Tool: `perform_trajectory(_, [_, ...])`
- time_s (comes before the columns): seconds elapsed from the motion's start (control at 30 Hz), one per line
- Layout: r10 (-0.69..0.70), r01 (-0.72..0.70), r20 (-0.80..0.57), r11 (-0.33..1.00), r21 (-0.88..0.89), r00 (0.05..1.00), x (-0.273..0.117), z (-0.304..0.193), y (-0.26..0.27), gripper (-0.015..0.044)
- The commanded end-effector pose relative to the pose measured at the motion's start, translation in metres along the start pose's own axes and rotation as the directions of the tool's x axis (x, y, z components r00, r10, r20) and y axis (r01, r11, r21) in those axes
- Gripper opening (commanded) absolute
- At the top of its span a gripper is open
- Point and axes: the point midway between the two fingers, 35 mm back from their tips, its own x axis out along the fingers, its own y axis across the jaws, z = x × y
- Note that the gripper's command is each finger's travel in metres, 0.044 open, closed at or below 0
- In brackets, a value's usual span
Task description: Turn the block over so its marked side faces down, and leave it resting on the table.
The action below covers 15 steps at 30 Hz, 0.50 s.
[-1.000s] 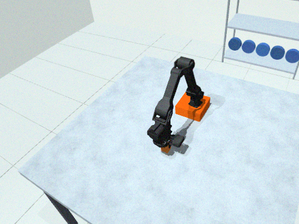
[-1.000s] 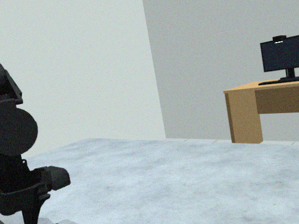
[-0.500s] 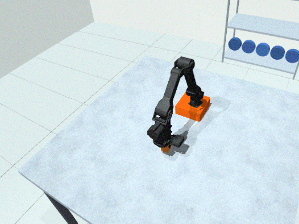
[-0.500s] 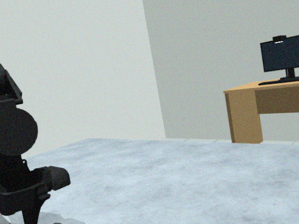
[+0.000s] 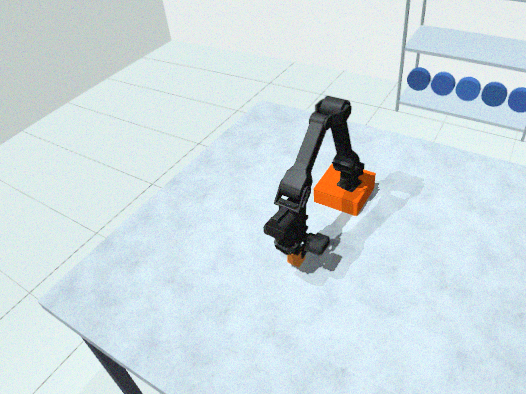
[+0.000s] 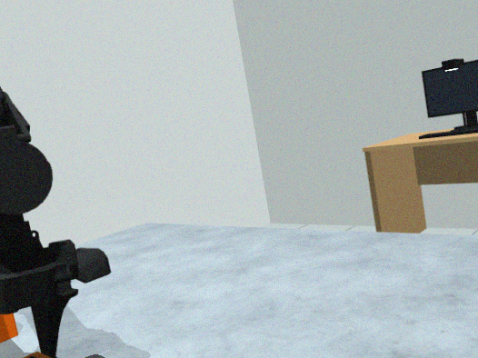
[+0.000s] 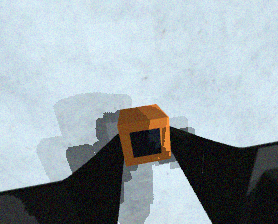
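The small orange block [image 5: 295, 260] [image 7: 142, 116] [image 6: 36, 355] has a dark square mark on one face, which faces up toward the wrist camera. My gripper [image 5: 296, 257] [image 7: 143, 134] points down and is shut on the block, with one black finger on each side of it. The block looks slightly tilted in the wrist view and seems to be just above the table [image 5: 200, 292], though the gap is hard to judge. The exterior view shows only a sliver of the block at its bottom edge; the far finger is hidden there.
The arm's orange base [image 5: 327, 187] [image 6: 6, 327] stands on the table behind the gripper. A shelf rack [image 5: 403, 62] with blue round items stands beyond the table. A wooden desk [image 6: 395, 188] with a monitor [image 6: 450, 93] stands in the background.
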Motion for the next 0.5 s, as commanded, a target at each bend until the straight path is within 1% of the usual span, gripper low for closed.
perform_trajectory(0.0, [0.005,-0.005,0.049,1.0,0.004,0.999,0.0008,-0.0012,0.0007,0.0])
perform_trajectory(0.47, [0.005,-0.006,0.272,1.0,0.004,0.962,0.0061,-0.0024,0.0007,0.0])
